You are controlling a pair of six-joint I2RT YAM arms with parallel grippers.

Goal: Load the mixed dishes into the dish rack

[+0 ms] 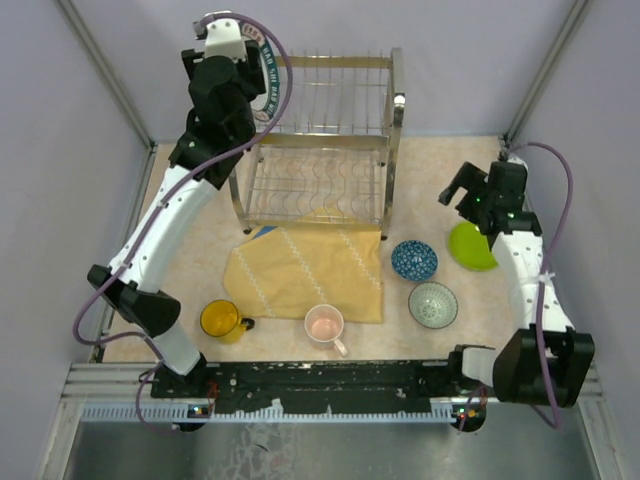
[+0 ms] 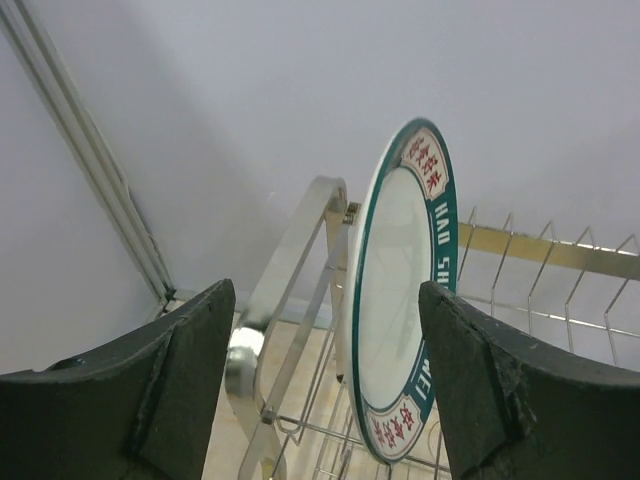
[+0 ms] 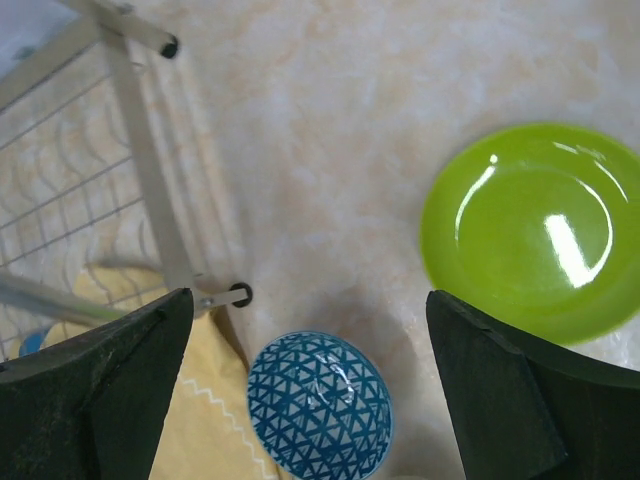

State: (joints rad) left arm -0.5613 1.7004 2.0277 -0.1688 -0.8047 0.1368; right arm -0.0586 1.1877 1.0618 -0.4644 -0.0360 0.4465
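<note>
We find bare beige tabletop (image 1: 430, 190) at three o'clock of tall shiny steel wire dish rack (image 1: 318, 188); round blue patterned bowl (image 1: 413, 259) blocks five o'clock.

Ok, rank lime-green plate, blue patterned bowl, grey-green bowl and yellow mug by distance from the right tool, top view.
1. lime-green plate, beside the right tool
2. blue patterned bowl, toward the middle
3. grey-green bowl, nearer the bases
4. yellow mug, far left

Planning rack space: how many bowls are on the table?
2: the blue patterned bowl right of the yellow cloth, the grey-green bowl nearer the arms. Something blue peeks from under the cloth; unclear what.
</note>
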